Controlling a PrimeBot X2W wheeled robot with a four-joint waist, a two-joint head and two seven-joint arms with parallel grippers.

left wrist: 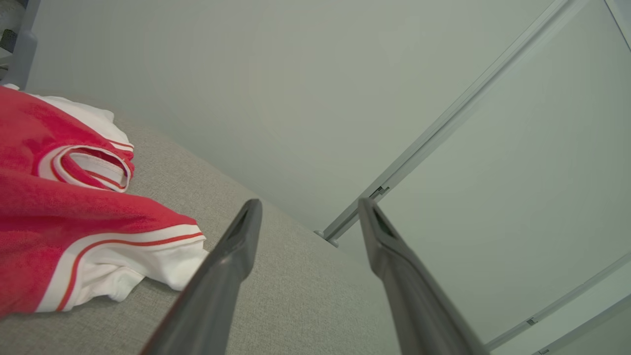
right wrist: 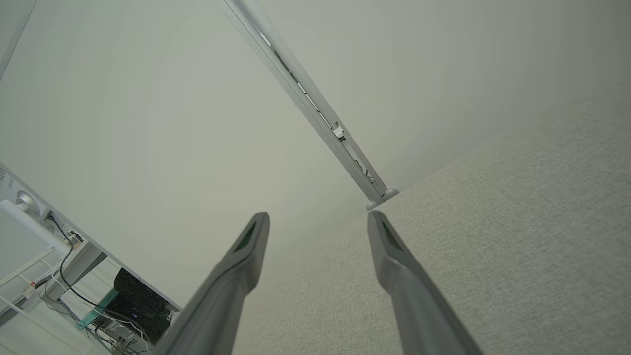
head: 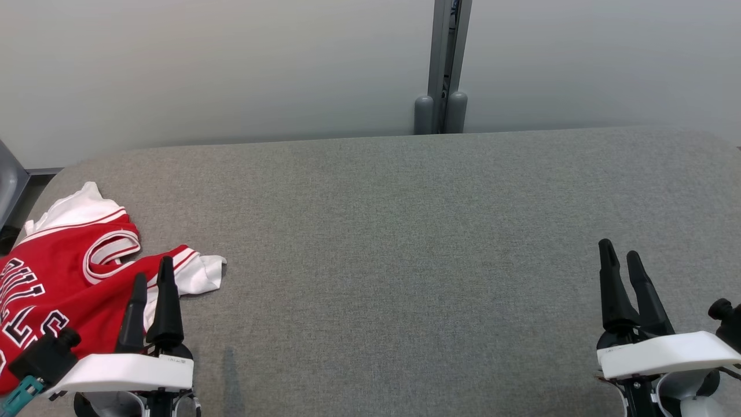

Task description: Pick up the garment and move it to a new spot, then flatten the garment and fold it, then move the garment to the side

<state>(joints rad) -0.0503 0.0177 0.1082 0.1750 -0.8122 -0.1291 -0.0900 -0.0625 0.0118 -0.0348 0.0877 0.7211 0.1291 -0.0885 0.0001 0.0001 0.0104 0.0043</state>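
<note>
The garment (head: 63, 272) is a red jersey with white trim and black-and-white lettering, lying rumpled at the far left of the grey padded table (head: 393, 231); its white sleeve end points toward the middle. In the left wrist view the garment (left wrist: 59, 217) lies left of my fingers. My left gripper (head: 153, 279) hovers over the jersey's right edge, open, with nothing between its fingers. My right gripper (head: 619, 252) stands open at the lower right, far from the jersey, over bare table. The same open jaws show in the wrist views, left gripper (left wrist: 308, 204) and right gripper (right wrist: 318, 217).
A pale wall runs behind the table, split by a grey vertical post (head: 446, 63) at the far edge. A dark object (head: 8, 179) sits beyond the table's left corner. A shelf with cables (right wrist: 64, 276) stands off the table's left side.
</note>
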